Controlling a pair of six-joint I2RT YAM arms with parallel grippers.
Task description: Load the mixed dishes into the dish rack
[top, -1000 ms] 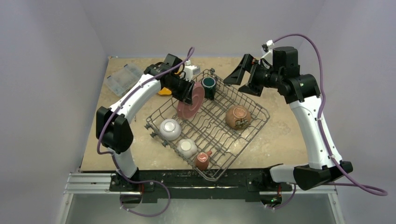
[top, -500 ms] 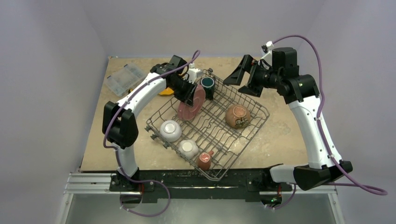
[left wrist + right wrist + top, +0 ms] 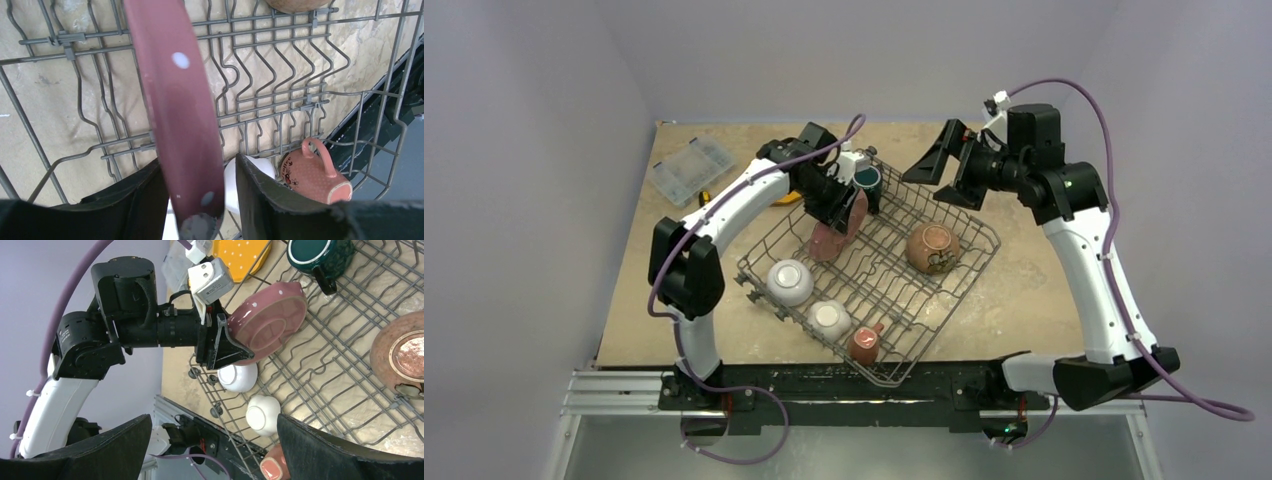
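The dish rack [image 3: 980,262] lay skewed on the table. Near its far corner the pink white-dotted plate [image 3: 832,238] stood on edge among the tines, with the left gripper [image 3: 840,205] at its upper rim and the dark teal mug [image 3: 870,184] just beyond. The brown bowl [image 3: 933,248] sat toward the rack's right side. 3 pieces lined its near-left side: white bowl [image 3: 788,281], small white bowl [image 3: 826,318], red-and-white mug [image 3: 861,343]. The right gripper [image 3: 948,166] hung spread wide over the rack's far edge, empty.

A tan, mottled bench [image 3: 1034,290], stone-like as far as the overhead view lets one judge, sits boxed in by plain pale lilac-grey walls [image 3: 874,60] on its left, far and right sides, softly and evenly lit, with a silvery metal rail [image 3: 614,390] along its near edge.
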